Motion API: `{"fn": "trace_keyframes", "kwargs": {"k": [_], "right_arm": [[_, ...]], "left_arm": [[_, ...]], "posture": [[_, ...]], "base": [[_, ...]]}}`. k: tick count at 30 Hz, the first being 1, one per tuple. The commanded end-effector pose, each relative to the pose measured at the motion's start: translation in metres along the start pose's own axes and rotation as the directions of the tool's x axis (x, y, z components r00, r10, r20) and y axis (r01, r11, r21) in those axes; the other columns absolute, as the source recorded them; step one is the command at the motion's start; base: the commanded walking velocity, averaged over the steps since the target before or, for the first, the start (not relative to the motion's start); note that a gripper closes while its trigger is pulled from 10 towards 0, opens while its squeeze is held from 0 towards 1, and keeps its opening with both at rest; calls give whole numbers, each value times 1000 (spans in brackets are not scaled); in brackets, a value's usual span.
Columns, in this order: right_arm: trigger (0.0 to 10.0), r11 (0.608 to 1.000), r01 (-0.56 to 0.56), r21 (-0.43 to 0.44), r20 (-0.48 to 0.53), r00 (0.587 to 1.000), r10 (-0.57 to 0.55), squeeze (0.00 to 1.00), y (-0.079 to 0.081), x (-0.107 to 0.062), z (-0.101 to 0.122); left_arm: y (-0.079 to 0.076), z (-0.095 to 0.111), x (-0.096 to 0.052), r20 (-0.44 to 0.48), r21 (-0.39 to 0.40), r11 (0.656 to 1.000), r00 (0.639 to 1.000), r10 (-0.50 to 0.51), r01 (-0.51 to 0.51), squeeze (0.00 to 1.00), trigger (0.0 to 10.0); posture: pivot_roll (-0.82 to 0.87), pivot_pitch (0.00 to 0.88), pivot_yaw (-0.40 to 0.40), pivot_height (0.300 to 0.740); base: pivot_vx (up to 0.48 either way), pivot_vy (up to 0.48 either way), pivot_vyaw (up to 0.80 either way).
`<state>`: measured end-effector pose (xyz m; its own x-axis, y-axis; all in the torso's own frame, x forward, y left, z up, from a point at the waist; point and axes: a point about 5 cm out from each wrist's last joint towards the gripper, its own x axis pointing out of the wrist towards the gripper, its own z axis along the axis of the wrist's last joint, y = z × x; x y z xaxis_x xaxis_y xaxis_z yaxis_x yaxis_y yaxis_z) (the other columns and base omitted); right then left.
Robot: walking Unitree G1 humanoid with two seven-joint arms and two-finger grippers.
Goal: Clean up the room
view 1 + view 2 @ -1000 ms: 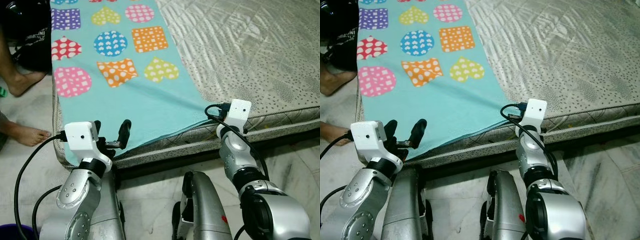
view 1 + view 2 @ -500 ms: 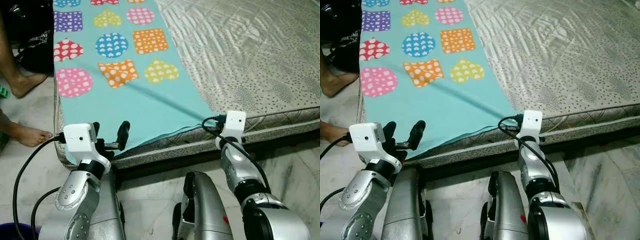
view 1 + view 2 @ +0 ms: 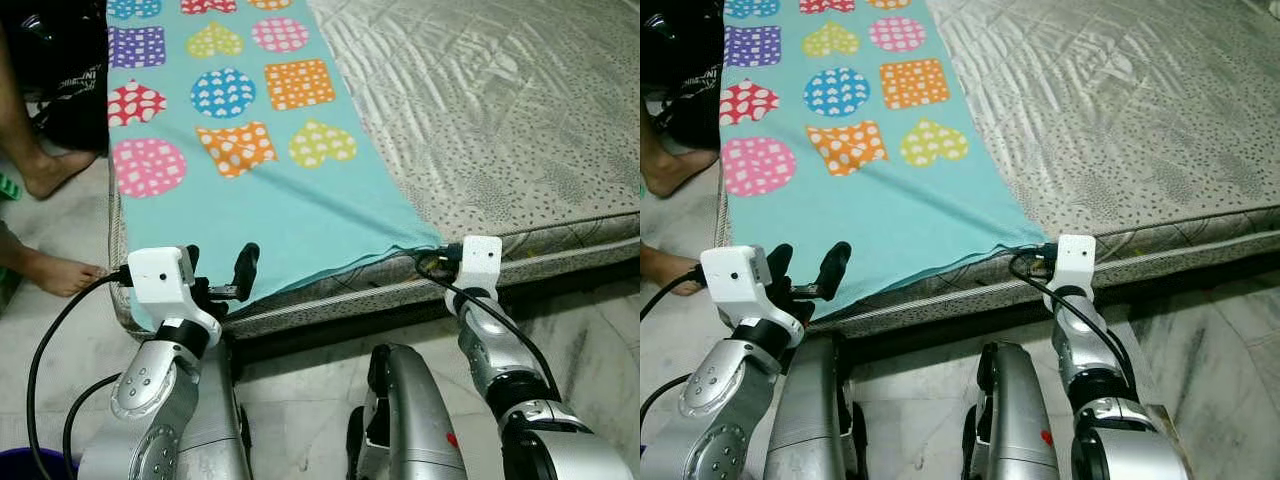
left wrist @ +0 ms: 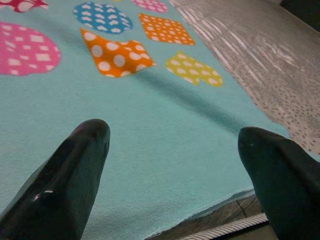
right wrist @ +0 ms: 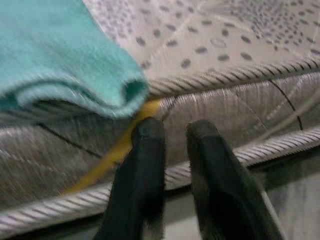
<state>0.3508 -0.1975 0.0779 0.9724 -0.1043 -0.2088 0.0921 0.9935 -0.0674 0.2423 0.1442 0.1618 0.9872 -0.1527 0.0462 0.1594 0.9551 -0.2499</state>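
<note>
Lowest in my head view I see my own silver legs and both arms over a pale marbled floor. My left gripper sits in the lower left of the frame, its two black fingers spread wide and holding nothing; through its wrist camera the fingers stand on either side of the near hem of the blanket, just above it, not touching that I can tell. My right gripper is in the lower right of the frame, low against the side of the mattress. Its two fingers stand nearly together with a thin gap and grip nothing. The blanket's near corner hangs over the mattress piping just above those fingertips, with a yellow strip running down the mattress side beside them.

There is one blanket: turquoise, printed with dotted hearts, circles and squares in pink, orange, yellow, blue, red and purple. It lies flat along the left half of the mattress, from the near edge up to the top of the frame, with a long crease across it. The one mattress is grey-beige, speckled and quilted, bare on its right half.

At the far left edge I count two bare feet of a person on the floor, with a dark bag behind them.
</note>
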Motion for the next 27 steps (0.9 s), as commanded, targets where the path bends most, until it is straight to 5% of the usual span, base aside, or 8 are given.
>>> {"fn": "trace_keyframes", "kwargs": {"k": [1,7,12,22,23,27], "right_arm": [[10000,1000,11,-11,-27,1000,-11,1000,-6,-3,-7],[10000,999,30,-21,38,999,-29,1000,-14,-7,3],[10000,1000,15,11,187,982,-17,1000,-12,-11,33],[10000,996,-87,3,251,964,83,957,3,-24,49],[10000,995,-101,-4,242,965,99,47,7,-29,46],[10000,993,-119,-10,224,967,118,0,11,-37,42]], "left_arm": [[3,-3,-3,-14,9,1000,1000,3,-2,0,10000],[20,-18,-7,-77,10,993,990,114,-113,0,10000],[49,-37,-9,-179,2,956,940,289,-294,0,10000],[63,-58,-10,-296,-30,932,894,336,-360,0,10000],[65,-61,-9,-310,-29,927,885,346,-373,0,10000],[70,-62,-11,-310,7,907,861,402,-421,0,10000]], "posture": [[204,223,-55,534],[170,218,-56,534],[136,212,-53,534],[115,213,-55,534],[100,211,-56,534],[98,212,-56,534]], "base": [[0,0,0],[0,0,0],[0,0,0],[0,0,0],[0,0,0],[0,0,0]]}}
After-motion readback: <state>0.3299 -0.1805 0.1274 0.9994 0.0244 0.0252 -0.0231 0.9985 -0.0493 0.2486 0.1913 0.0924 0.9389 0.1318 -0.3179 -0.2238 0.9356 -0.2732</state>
